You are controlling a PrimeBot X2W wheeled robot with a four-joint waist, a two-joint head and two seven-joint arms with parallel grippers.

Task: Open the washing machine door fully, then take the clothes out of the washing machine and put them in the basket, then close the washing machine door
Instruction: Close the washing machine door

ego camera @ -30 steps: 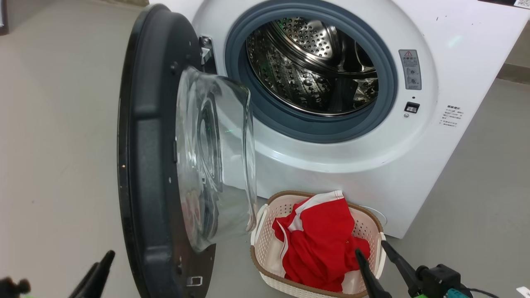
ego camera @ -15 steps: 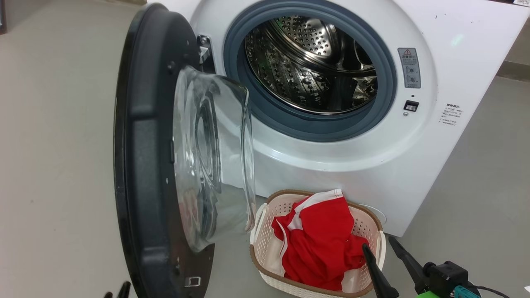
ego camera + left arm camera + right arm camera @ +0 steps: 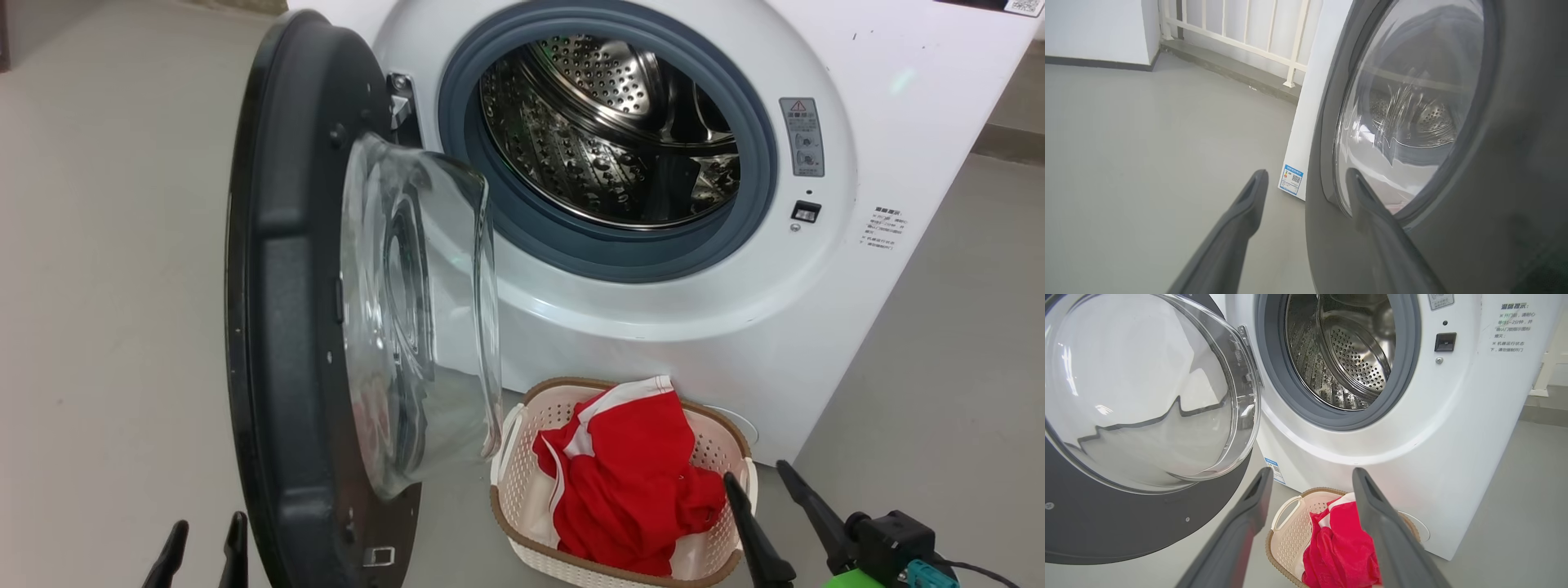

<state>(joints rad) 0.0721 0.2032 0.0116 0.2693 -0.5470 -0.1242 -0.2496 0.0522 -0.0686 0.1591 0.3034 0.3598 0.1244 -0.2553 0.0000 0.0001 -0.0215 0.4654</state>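
The white washing machine (image 3: 735, 327) has its steel drum (image 3: 608, 131) bare. Its black-rimmed door (image 3: 282, 327) stands swung out to the left, glass bowl (image 3: 416, 310) bulging toward the drum. Red clothes (image 3: 629, 482) with white trim lie in the cream basket (image 3: 510, 490) on the floor below the opening. My left gripper (image 3: 204, 535) is open at the bottom left, just outside the door's outer face (image 3: 1515, 163); one of its fingers (image 3: 1372, 212) lies right beside the rim. My right gripper (image 3: 763, 486) is open and holds nothing, hanging beside the basket's right edge (image 3: 1282, 547).
Grey floor (image 3: 106, 245) spreads left of the door and right of the machine. A white railing (image 3: 1241, 32) and a low ledge run along the back wall. A blue-edged label (image 3: 1291, 179) sits low on the machine's side.
The left gripper nearly left the head view and shows more fully again at the bottom left, beside the door, fingers apart. The right gripper has drifted slightly right. The camera shifted a little.
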